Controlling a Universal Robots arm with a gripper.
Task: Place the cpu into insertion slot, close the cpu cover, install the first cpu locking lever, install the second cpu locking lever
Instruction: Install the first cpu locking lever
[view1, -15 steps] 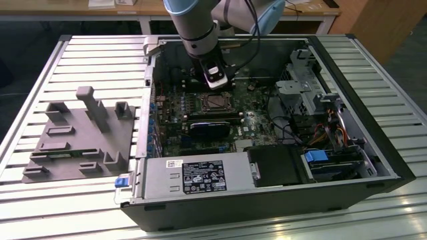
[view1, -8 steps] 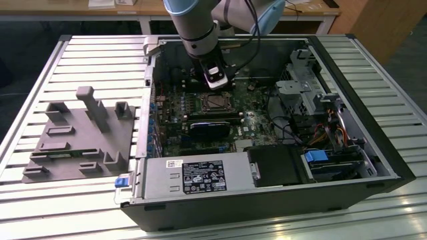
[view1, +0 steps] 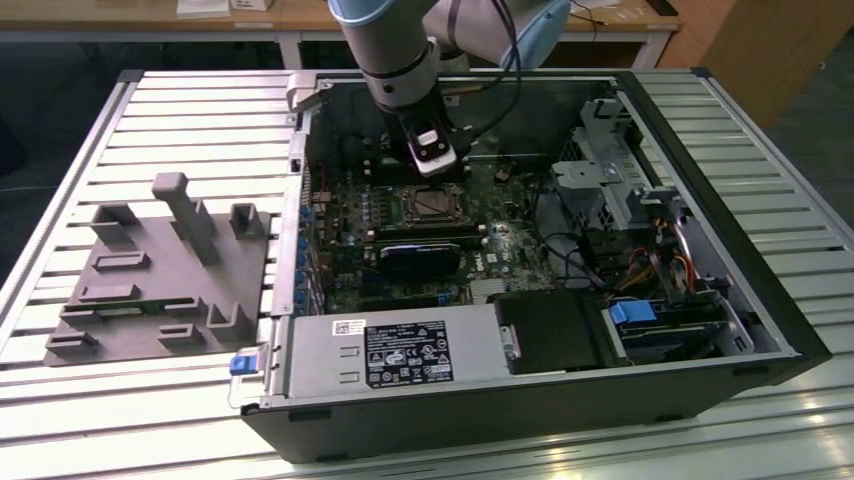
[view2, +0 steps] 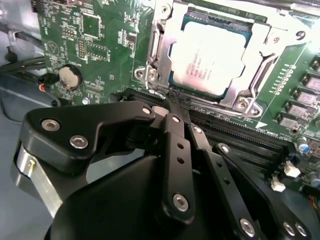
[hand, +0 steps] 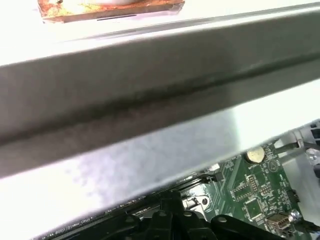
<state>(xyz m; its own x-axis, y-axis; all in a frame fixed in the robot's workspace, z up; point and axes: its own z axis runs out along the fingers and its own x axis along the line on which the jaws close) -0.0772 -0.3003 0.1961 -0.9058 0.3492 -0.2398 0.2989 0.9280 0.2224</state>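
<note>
The cpu (view2: 209, 56), silvery-beige, lies flat in the insertion slot (view1: 406, 206) on the green board. The cpu cover (view2: 167, 22), a silvery frame, lies down around it, with the chip showing through its cut-out. Thin wire locking levers (view2: 263, 67) run along the sides of the frame. My gripper (view2: 172, 102) hangs over the socket's corner with its black fingers (view2: 176, 150) drawn together, and its tips are right at a lever's hooked end. I cannot tell whether they pinch the wire. In the exterior view the gripper (view1: 438, 172) stands just behind the socket inside the case.
Long black memory slots (view2: 245, 135) run beside the socket, right under my fingers. A coin battery (view2: 69, 76) sits on the board. The grey case wall (hand: 150, 100) passes close to my wrist. A grey fixture block (view1: 160, 270) lies outside on the slatted table, at the exterior view's left.
</note>
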